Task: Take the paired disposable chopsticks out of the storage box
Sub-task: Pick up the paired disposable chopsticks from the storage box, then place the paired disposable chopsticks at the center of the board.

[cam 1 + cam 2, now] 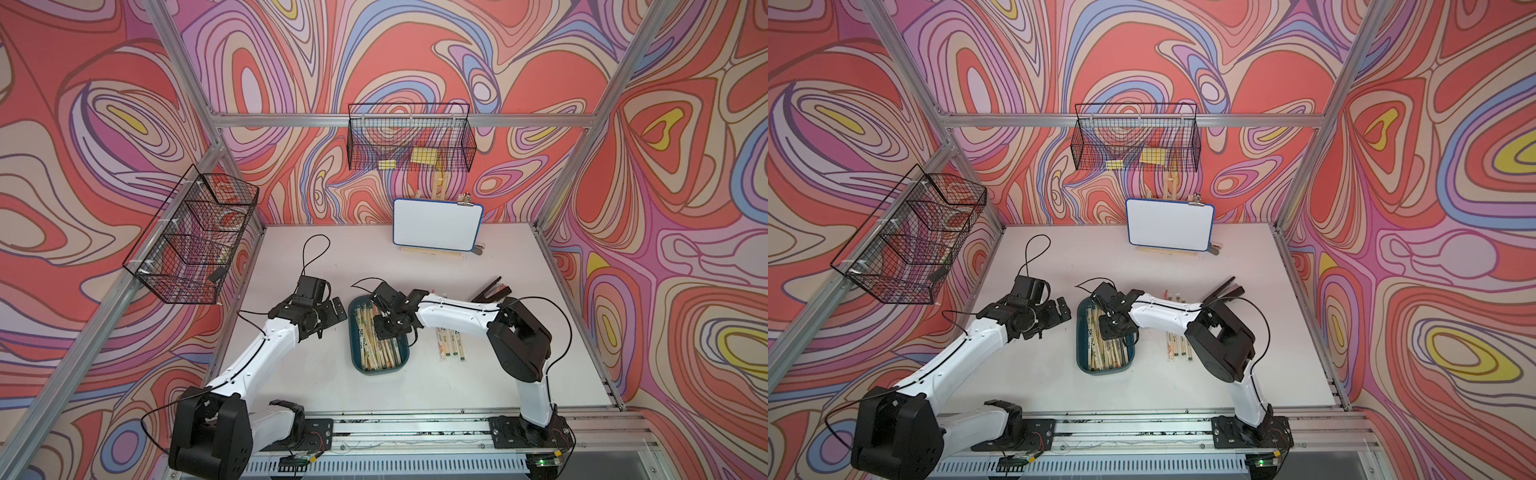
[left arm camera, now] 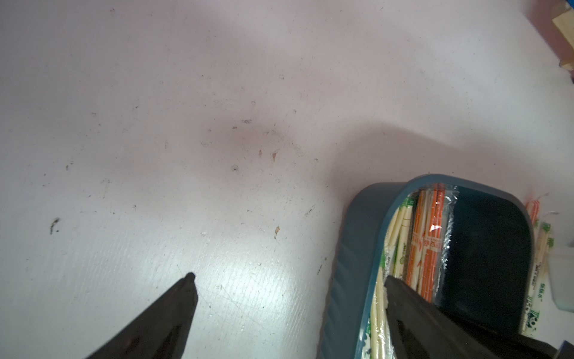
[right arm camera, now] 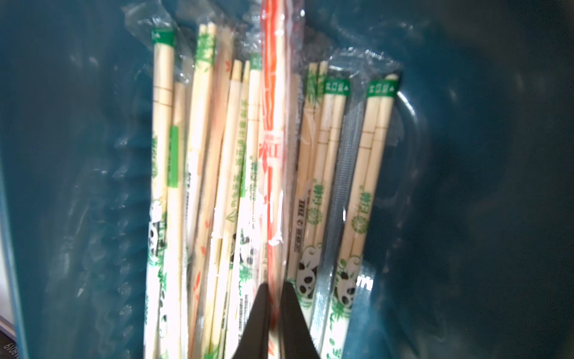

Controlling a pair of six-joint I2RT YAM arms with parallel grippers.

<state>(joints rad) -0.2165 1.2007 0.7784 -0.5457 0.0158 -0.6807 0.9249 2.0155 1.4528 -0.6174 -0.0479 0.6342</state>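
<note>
Paired disposable chopsticks (image 3: 217,186): the heap lies lengthwise in the storage box (image 1: 353,345), lower centre of frame in both top views.

Right gripper (image 3: 273,295) is down inside the box, over the heap. Its two black fingers are pinched together on one orange-striped sleeve (image 3: 273,124), which runs straight between the tips (neighbouring sleeves press against it on both sides).

Left gripper (image 2: 289,276) hangs just left of the box with its jaws wide apart. In the wrist view one fingertip shows in front of the box's contents.

A few loose pairs (image 1: 451,343) lie on the white table (image 1: 291,374), right of the box.

Labels: green end bands, bamboo leaves, panda drawings, and green and orange Chinese print, too blurred to read.
</note>
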